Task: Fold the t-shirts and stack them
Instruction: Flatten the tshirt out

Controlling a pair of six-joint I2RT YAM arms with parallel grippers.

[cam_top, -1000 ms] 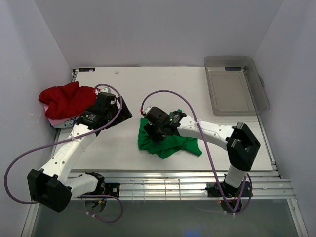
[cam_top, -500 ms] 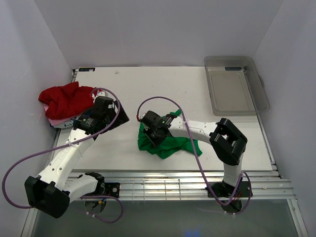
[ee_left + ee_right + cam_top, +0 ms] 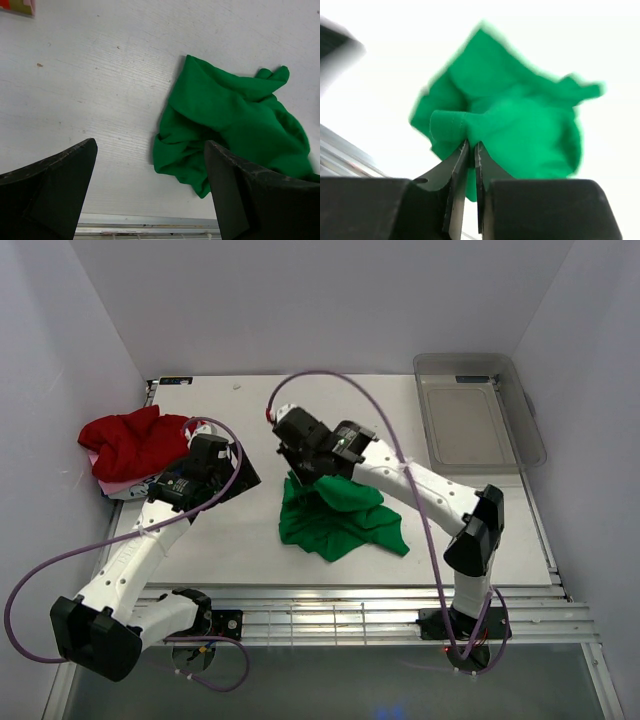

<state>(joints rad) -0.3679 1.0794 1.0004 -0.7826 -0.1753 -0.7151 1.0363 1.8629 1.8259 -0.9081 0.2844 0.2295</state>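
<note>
- Green t-shirt (image 3: 345, 525): lies in a wrinkly, crumpled heap near the middle of the table (image 3: 240, 535), plain and bright, with its top edge pulled up a little.
- Right gripper (image 3: 471, 146): pinches a small fold of the green t-shirt, fingers squeezed tight on the cloth.
- Left gripper (image 3: 150, 145): hangs wide open over bare table just left of the green t-shirt, holds nothing.
- Red t-shirt (image 3: 135, 440): sits bunched at the left edge, on top of a pink t-shirt (image 3: 112, 483).
- Clear bin (image 3: 478, 415): sits at the far right corner.
</note>
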